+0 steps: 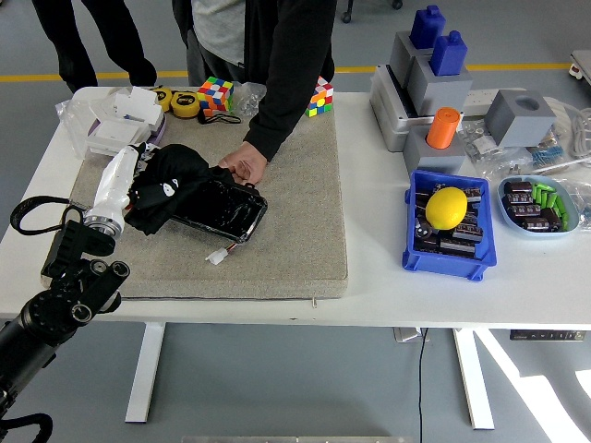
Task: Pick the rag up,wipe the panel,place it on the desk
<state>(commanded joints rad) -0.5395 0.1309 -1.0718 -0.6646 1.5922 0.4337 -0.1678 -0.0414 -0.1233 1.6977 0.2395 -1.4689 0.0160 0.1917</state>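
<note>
While a person's hand (242, 168) braces the glossy black panel (222, 207) on the grey mat (295, 212), the robot's left hand (118, 180) presses a black rag (166, 181) against the panel's left end, near the mat's far-left corner. The white fingers (129, 159) appear clenched around the bunched cloth, though most of the grip is buried in fabric. The right arm is out of view.

The risks from here look plain. The rag sits at the very edge of the panel, so a further stroke leftward would likely carry it off the glass and toward the white-and-lilac box (122, 125) just beyond. A hard push could skid the panel under the person's steadying hand, or bring the robot's fingers against it. A small white connector (218, 257) wired to the panel lies on the mat near its front edge and could be caught by a dragging fold. A black strap (37, 210) loops beside the robot's wrist over the white counter (369, 277) and could snag. Setting the rag down calls for a clean release, as bunched cloth tends to cling.
</note>
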